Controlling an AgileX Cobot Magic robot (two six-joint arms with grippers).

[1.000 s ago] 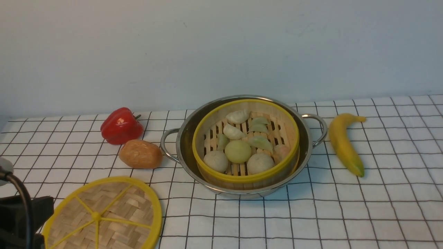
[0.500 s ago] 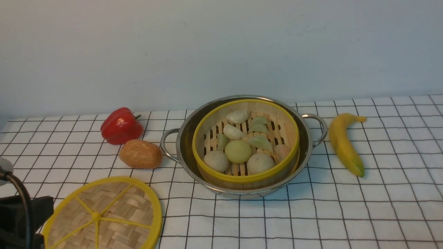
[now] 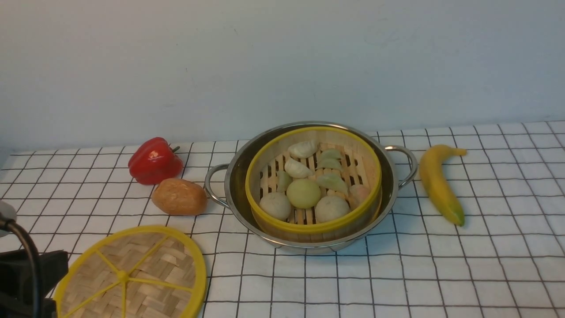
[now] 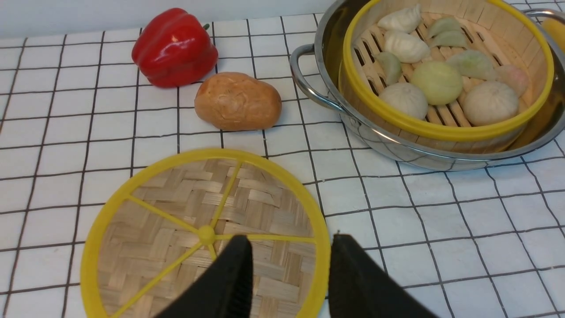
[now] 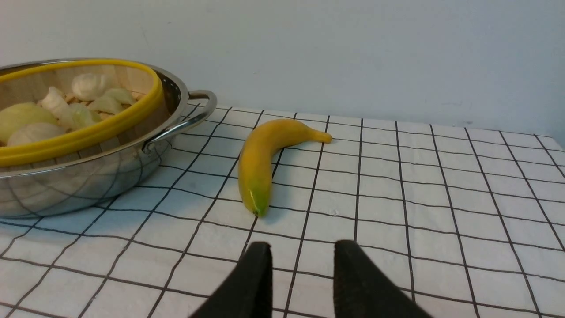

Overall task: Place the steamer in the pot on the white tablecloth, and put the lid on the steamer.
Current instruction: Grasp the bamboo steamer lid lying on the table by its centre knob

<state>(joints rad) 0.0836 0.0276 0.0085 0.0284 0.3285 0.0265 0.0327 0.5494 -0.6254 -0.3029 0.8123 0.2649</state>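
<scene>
Right gripper (image 5: 302, 247) hangs over the white tablecloth (image 5: 441, 198), jaws apart, nothing between them. The steamer (image 5: 88, 132) sits inside the pot (image 5: 88, 181), uncovered. A banana (image 5: 258, 163) lies just right of the pot, not touching it.

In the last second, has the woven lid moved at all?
No. In the front view the lid sits on the same grid squares of the white tablecloth.

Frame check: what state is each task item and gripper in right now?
steamer: seated in the pot, uncovered.
pot: upright on the tablecloth, holding the steamer.
lid: flat on the tablecloth, off the steamer.
left gripper: open, empty, high above the lid.
right gripper: open, empty.
</scene>
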